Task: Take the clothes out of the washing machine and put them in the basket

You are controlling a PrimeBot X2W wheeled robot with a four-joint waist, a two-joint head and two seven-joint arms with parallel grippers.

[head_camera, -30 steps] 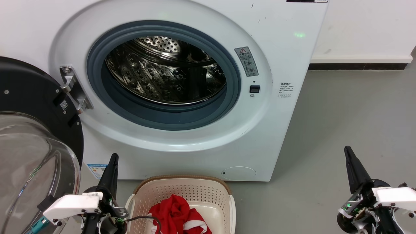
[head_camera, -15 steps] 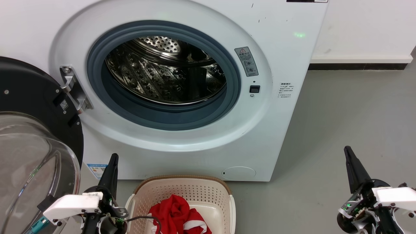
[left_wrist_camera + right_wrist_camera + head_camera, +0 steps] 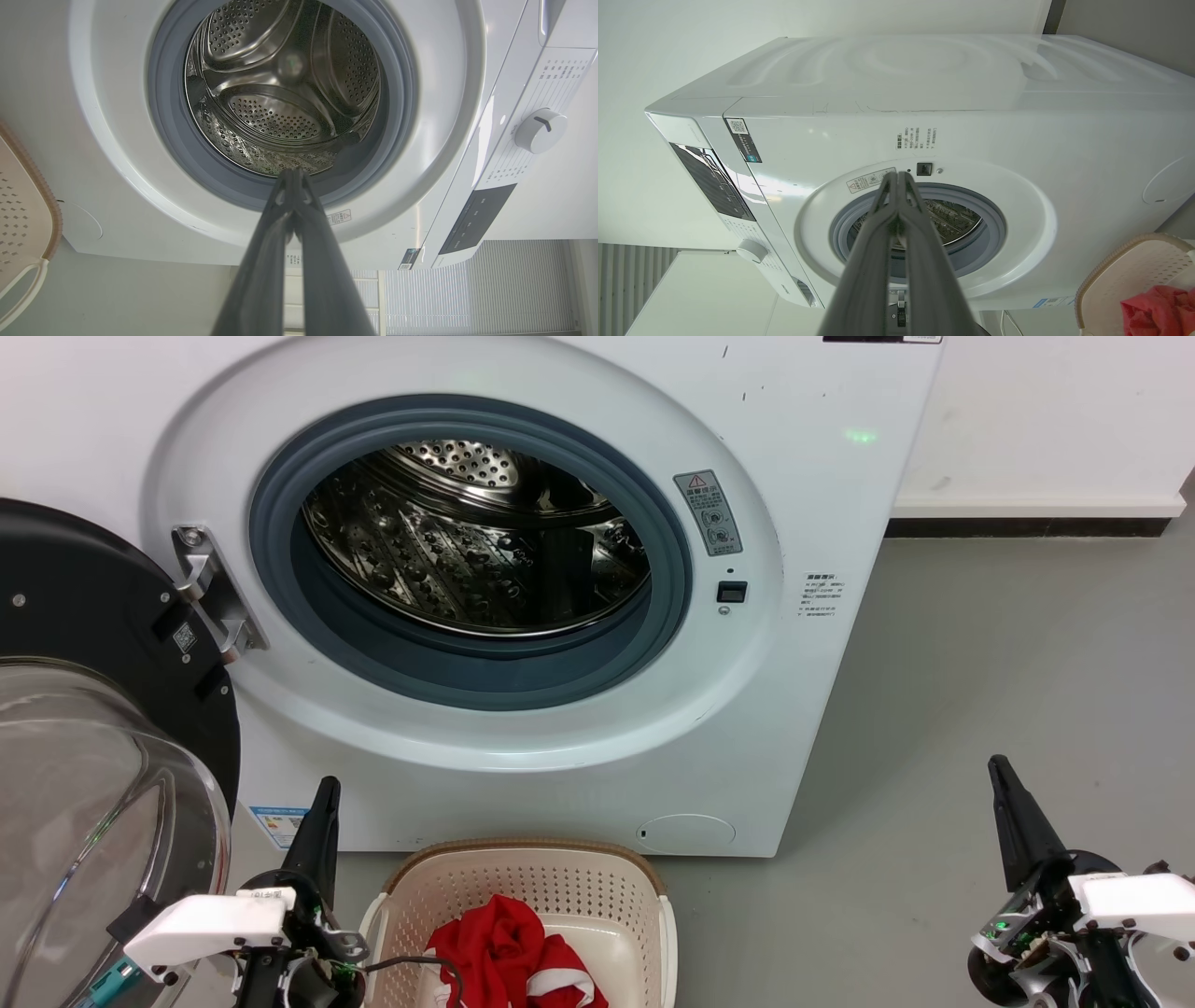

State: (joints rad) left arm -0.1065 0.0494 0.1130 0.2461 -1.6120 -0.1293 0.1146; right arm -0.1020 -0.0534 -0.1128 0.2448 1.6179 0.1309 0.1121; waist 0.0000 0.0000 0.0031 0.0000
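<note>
On the floor point(image 3: 980, 663) before the washing machine point(image 3: 822, 523), the basket point(image 3: 523, 849) holds red clothes point(image 3: 504, 943) | door point(image 3: 93, 616) hangs open, left | left gripper point(image 3: 327, 791) closed, empty, just left of basket | right gripper point(image 3: 999, 768) closed, empty, well right.

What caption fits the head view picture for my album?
Red clothes in the basket before the open washing machine; left gripper and right gripper shut.

A smooth grey floor point(image 3: 1008, 663) meets a plain white wall point(image 3: 1046, 411) along a narrow black skirting strip point(image 3: 1027, 527). The left wrist view shows a pale ribbed panel point(image 3: 467, 289).
</note>
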